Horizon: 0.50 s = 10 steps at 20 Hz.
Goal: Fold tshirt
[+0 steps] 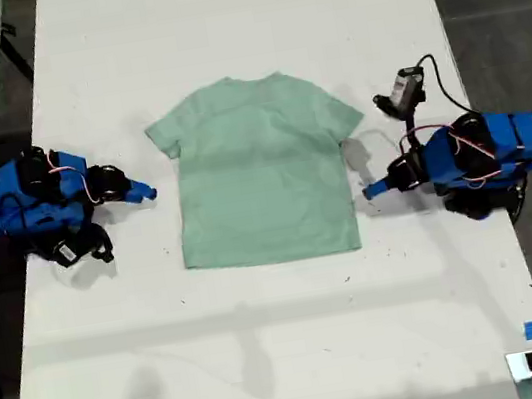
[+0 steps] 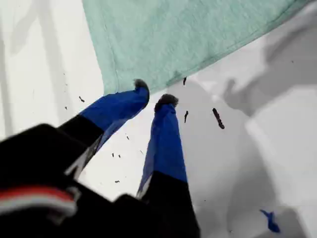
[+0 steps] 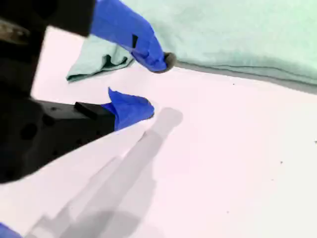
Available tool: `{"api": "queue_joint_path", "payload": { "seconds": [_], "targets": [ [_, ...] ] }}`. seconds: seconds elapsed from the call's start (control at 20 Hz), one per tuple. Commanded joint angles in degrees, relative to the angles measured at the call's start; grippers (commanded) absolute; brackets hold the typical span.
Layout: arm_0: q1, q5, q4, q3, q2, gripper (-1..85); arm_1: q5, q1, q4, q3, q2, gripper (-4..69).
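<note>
1. The tshirt (image 1: 261,170) lay flat at mid-frame on the table (image 1: 271,361);
2. my first gripper (image 1: 371,190) sat empty, jaws slightly apart, beside its edge at the exterior view's right;
3. my second gripper (image 1: 146,192) sat empty, jaws apart, near the sleeve at the exterior view's left.

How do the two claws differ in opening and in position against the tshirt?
My first claw is only slightly open, tips close together; my second claw gapes wider. My first claw sits at the tshirt's hem corner, on the exterior view's right; my second claw is beside the side edge near a sleeve, on the exterior view's left. Both are empty, low over the white table, pointing at the tshirt.
</note>
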Motion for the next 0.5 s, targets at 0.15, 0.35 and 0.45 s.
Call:
{"api": "queue_joint_path", "payload": {
  "seconds": [0.15, 0.35, 0.45],
  "targets": [
    [3.2, -15.3, 0.3, -0.3, -0.2, 0.1, 60.6, 6.2, -2.6, -1.1, 0.4, -0.1],
    [3.2, -15.5, -1.2, -0.3, -0.2, 0.1, 61.2, 5.9, -2.9, -1.5, 0.4, -0.1],
    [2.8, -15.7, -1.0, -0.4, -0.2, 0.1, 54.2, 5.8, -2.8, -2.5, 0.4, -0.1]
  ]
}}
